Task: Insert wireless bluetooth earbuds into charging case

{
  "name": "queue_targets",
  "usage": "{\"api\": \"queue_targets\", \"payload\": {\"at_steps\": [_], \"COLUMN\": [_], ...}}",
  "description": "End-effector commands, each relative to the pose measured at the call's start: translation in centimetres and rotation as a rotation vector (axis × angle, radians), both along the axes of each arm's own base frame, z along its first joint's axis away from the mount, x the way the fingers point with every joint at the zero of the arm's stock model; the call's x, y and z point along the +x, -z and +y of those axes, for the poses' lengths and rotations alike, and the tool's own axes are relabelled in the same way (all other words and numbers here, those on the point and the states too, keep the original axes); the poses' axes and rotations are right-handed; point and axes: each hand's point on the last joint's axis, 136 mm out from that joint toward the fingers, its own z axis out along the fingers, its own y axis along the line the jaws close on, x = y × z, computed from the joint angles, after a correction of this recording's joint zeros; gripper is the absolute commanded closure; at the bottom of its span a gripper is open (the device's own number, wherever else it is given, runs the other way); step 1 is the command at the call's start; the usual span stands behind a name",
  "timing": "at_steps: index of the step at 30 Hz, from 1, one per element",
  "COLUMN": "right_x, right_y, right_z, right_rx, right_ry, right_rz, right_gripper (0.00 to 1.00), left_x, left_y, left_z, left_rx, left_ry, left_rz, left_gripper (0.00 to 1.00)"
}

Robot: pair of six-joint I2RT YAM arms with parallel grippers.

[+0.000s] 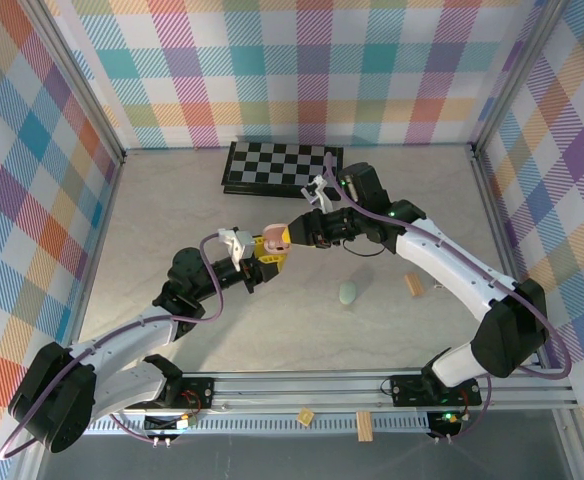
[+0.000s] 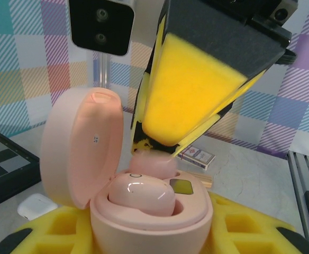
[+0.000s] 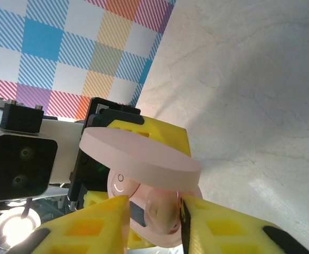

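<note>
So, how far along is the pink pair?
Done: two glossy pink plastic earbuds sit in the open pink pebble-shaped charging case, held by the left gripper. In hand: nothing in the right gripper, its fingers opening over the case. Left: draw the right gripper away, close the lid.

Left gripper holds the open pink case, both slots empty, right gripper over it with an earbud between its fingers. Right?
No: each slot holds a pink earbud, per the left wrist view. The left gripper and pink case are as stated; the right gripper has let go of the second earbud.
</note>
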Motion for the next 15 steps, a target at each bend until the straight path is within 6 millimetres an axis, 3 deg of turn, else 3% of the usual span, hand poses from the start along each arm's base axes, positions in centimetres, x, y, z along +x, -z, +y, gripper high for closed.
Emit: {"api": "queue_targets", "payload": {"at_steps": [1, 7, 11, 15], "right_x": [0.3, 0.4, 0.8, 1.6], "right_y": [-0.1, -1.1, -2.3, -3.5], "right_z": [-0.3, -1.1, -2.0, -1.8], "right_rx": [-0.006, 0.003, 0.014, 0.053], "right_ry": [0.006, 0.027, 0.073, 0.099], "right_rz": [-0.005, -0.071, -0.147, -0.121], "right_gripper": [0.64, 0.52, 0.32, 0.15], "left_x": [-0.3, -0.3, -0.4, -0.8], "left_y": [-3.4, -3.1, -2.5, -2.0], "left_z": [-0.2, 0.0, 0.2, 0.0], "left_rx": [-0.062, -0.058, -0.034, 0.005], "left_ry": [0.013, 0.004, -0.005, 0.018], "left_rz": [-0.093, -0.098, -0.113, -0.113], "left_gripper": [0.67, 0.67, 0.67, 0.67]}}
